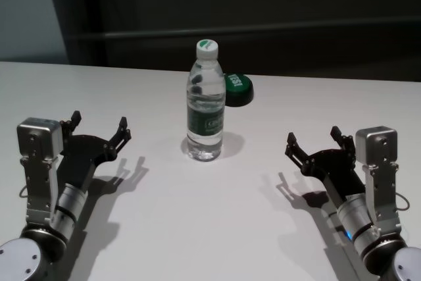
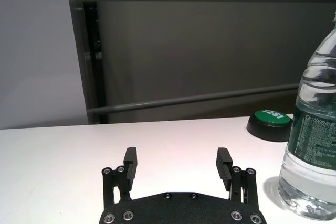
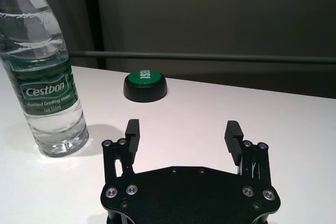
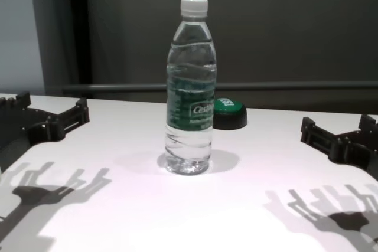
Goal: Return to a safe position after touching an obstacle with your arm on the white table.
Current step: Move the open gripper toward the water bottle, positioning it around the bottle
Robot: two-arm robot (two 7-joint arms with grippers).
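In the head view you had the water bottle (image 1: pixel 206 101) standing upright near the middle of the white bench (image 1: pixel 210 222), its white cap on; a green-topped button (image 1: pixel 237 89) on a black base sat just behind it, at about 1 o'clock from the bottle; your left gripper (image 1: pixel 99 125) lay at roughly 8 o'clock from the bottle, well apart from it, fingers spread and holding nothing; your right gripper (image 1: pixel 316 138) lay at about 4 o'clock, also well apart, released and empty; both cast shadows on the bench.

In the left wrist view you saw the left gripper (image 2: pixel 178 164) with its two black fingers parted and only bare bench (image 2: pixel 52 166) between them; the bottle (image 2: pixel 313 145) rose at the picture's edge, clear of the fingers; the button (image 2: pixel 270 124) sat farther off, near the bench's far edge.

In the right wrist view your right gripper (image 3: pixel 184 137) was likewise spread with nothing in it; the bottle (image 3: pixel 46 85), its dark green label reading "Cestbon", stood beside it without touching; the button (image 3: pixel 145 85) lay beyond, on the bench (image 3: pixel 294 124).

In the chest view the bottle (image 4: pixel 190 87) stood upright at centre on the bench (image 4: pixel 189 222); the button (image 4: pixel 229 113) peeked out behind it at 2 o'clock; the left gripper (image 4: pixel 50 113) and right gripper (image 4: pixel 336 131) flanked it, neither touching it.
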